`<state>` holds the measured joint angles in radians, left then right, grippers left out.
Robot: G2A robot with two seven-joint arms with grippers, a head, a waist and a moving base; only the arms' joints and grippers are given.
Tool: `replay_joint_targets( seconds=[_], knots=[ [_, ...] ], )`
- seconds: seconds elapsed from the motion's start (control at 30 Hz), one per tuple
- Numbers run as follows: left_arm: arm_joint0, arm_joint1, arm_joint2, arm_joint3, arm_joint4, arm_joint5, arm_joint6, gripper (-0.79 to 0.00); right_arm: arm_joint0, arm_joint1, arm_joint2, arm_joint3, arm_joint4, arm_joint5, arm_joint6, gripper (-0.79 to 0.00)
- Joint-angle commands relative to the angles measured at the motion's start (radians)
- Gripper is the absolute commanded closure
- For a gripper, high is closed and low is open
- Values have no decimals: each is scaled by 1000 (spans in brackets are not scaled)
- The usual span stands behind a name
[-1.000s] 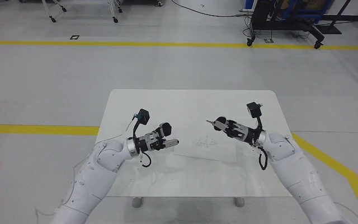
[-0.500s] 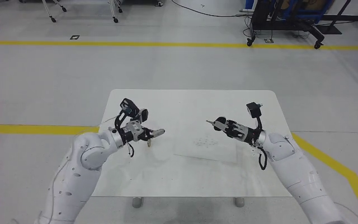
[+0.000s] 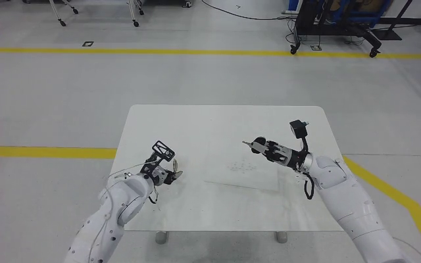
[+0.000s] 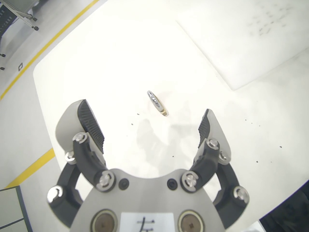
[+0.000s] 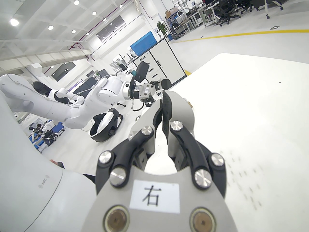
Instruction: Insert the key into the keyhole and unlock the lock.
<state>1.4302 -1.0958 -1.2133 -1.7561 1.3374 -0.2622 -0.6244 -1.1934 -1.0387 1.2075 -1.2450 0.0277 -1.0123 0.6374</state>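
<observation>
Top view, left claw: I held it low over the near left part of the table, fingers apart.
Top view, right claw: I held it above the table's right half, well apart from the left. A thin metal sliver, which I took for the key, stuck out from its tip.
Left wrist view, lock: small, with a brass body and silver shackle, seen edge-on. It sat on the bare table just ahead of my spread fingers and touched neither.
Left wrist view, white mat: it lay beyond the lock, apart from it.
Right wrist view, right claw: the pads were pressed tight together.
Step judged: securing the lock; nothing was inserted yet.
Advice: straddle the brass body squarely, close on its flat faces, and leave the keyhole end facing the key. A skewed pinch could flick the lock away.
</observation>
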Motion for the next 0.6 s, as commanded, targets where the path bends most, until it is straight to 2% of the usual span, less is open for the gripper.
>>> replay_joint_targets(
  seconds=[0.0, 0.1, 0.27, 0.37, 0.47, 0.57],
  knots=[
    [-20, -5, 19, 24, -2, 18, -6, -526, 0, 0, 0, 0, 0, 0, 0, 0],
    [-50, -12, 38, 58, -4, 33, -2, -499, 0, 0, 0, 0, 0, 0, 0, 0],
    [-80, -16, 45, 112, -4, 22, 5, -400, 0, 0, 0, 0, 0, 0, 0, 0],
    [-93, -19, 54, 129, -10, 16, -1, -391, 0, 0, 0, 0, 0, 0, 0, 0],
    [-101, -22, 67, 138, -6, 15, -11, -416, 0, 0, 0, 0, 0, 0, 0, 0],
    [-103, -25, 76, 145, -3, 19, -12, -379, 0, 0, 0, 0, 0, 0, 0, 0]
  ],
)
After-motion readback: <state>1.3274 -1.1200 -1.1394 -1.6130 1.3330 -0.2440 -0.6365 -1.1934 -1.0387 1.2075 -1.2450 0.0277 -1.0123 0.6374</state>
